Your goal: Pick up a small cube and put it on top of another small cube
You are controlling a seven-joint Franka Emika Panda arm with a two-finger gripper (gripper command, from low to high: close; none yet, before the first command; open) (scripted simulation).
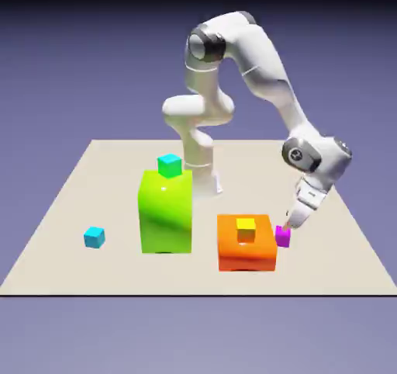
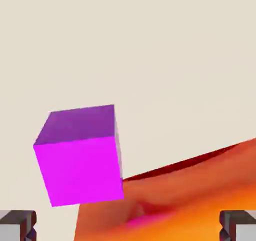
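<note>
The magenta cube (image 1: 282, 237) is resting on the desk (image 1: 62, 264) beside the orange block (image 1: 246, 254); the pincer (image 2: 128, 226) is hovering near it, fingers spread wide, holding nothing. Grasping, lifting and placing on the turquoise cube (image 1: 170, 166) are all remaining.

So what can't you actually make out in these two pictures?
- The purple cube's underside: it faces away in both views.
- The far side of the green block: hidden by its own front in the exterior view.
- The rest of the orange block in the hand view: cut off by the picture's edge.
- Most of the fingers in the hand view: cut off at the bottom edge.
- The fingertips in the exterior view: too small to tell apart.
</note>
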